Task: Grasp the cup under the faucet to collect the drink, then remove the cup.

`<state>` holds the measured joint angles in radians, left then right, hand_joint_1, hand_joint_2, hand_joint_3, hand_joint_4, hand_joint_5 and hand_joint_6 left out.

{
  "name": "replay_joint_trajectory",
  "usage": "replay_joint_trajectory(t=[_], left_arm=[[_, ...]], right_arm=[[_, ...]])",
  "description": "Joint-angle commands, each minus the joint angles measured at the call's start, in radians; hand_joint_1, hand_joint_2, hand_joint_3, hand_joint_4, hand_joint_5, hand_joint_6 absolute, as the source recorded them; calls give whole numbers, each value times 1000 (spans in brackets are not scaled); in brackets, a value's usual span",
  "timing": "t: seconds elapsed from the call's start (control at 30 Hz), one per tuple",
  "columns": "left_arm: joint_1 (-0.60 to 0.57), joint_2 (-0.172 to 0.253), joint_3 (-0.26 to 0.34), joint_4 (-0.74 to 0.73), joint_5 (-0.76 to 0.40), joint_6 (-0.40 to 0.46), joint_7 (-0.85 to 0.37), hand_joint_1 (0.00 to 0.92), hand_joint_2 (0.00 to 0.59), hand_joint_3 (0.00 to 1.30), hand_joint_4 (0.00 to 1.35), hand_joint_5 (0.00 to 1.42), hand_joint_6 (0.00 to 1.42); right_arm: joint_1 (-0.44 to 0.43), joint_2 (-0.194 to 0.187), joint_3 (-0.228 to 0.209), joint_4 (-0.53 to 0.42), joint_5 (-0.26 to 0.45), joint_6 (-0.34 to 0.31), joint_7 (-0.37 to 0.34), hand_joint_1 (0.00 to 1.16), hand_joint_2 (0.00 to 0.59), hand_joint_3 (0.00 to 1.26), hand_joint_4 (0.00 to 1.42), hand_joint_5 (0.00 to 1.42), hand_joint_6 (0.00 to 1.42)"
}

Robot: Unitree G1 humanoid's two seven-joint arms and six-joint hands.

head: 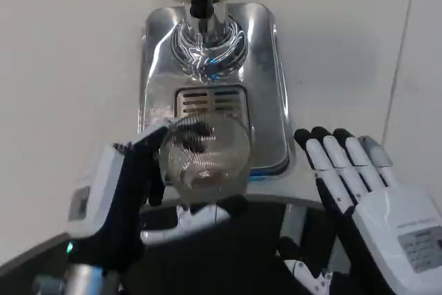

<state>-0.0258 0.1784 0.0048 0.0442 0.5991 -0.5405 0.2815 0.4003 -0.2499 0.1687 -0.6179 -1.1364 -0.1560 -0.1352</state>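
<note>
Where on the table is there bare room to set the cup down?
Bare white table lies left of the drip tray, and more on its right above the right hand. It is crowded at the tray's front edge, where the left hand holds the cup.

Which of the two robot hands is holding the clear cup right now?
The left hand: its fingers wrap the clear cup over the drip tray. The right hand holds nothing.
</note>
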Motion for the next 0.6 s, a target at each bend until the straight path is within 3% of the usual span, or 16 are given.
replay_joint_trajectory(t=[0.03, 0.33, 0.6], left_arm=[[-119, 29, 13, 120, 4, 13, 80, 716, 85, 1226, 1227, 1328, 1424], [-323, 96, -65, 365, 51, -25, 192, 716, 85, 1226, 1227, 1328, 1424], [-515, 105, -106, 595, 45, -20, 269, 716, 85, 1226, 1227, 1328, 1424]], right_arm=[[19, 7, 12, -3, -27, 23, 4, 485, 395, 0, 0, 0, 0], [39, 6, 13, -16, -37, 56, 9, 490, 396, 0, 0, 0, 0], [63, 11, 4, -59, -48, 80, 27, 493, 396, 0, 0, 0, 0]])
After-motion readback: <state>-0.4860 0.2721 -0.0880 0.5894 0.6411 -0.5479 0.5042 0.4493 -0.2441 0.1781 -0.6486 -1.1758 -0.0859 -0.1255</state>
